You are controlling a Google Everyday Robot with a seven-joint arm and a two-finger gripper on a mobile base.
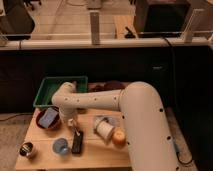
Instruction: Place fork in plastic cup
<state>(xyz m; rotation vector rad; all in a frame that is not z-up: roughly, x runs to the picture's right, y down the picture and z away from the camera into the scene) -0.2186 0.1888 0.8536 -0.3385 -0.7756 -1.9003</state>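
Note:
The plastic cup (61, 146) is small, round and light blue, and stands near the table's front left. My gripper (70, 121) points down at the end of the white arm (100, 100). It is over the table behind the cup, just above a black rectangular block (77, 141). The fork is hard to make out; the gripper is part open and does not hold it.
A green bin (55, 89) stands at the back left. A red bowl (46, 120) with a pale object in it is left of the gripper. A shiny metal cup (27, 149) is at the front left corner. A white cup (104, 129) lies on its side beside an orange object (119, 138).

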